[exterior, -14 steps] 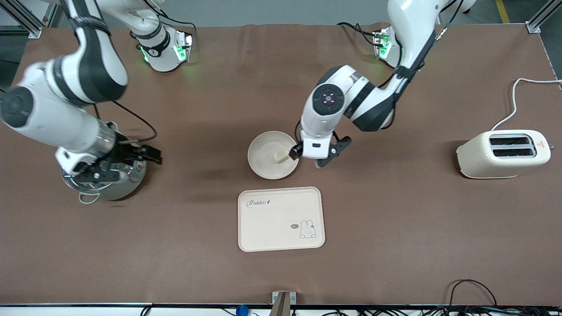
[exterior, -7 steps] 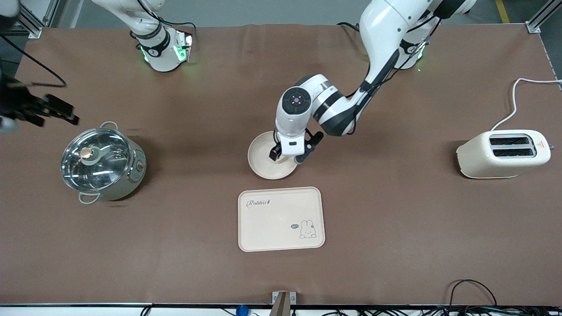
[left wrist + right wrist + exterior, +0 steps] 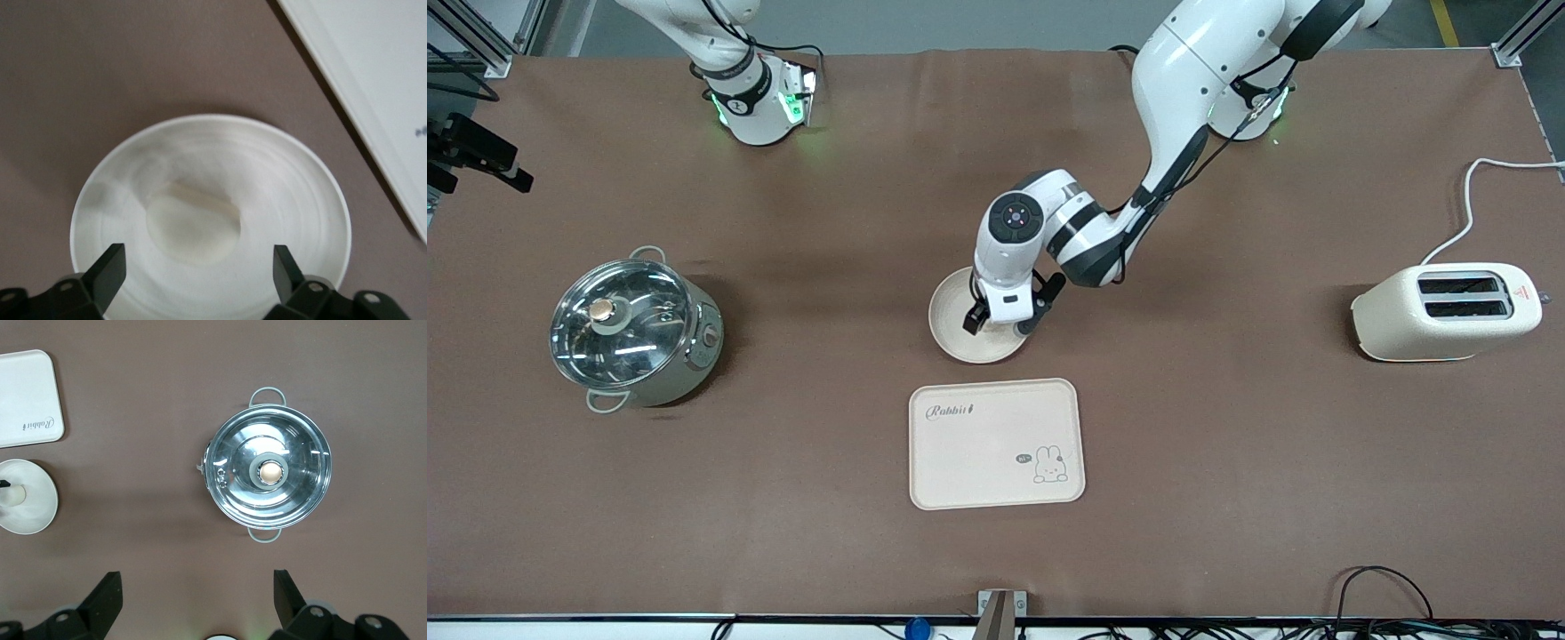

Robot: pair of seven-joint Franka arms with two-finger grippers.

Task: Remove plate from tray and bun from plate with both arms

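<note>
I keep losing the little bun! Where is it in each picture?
Front view: the bun lies on the plate, mostly hidden under the open left gripper.
Left wrist view: the bun sits mid-plate, between the fingers.
Right wrist view: the bun peeks out at the picture's edge.
Shared landmark: the rabbit tray, beside the plate.

What I can't see well

My left gripper (image 3: 1003, 322) covers the small pale oval bun (image 3: 193, 223) from the front; the round cream plate (image 3: 313, 200) is smeared, and my right gripper (image 3: 480, 156) is cut by the frame edge.
</note>
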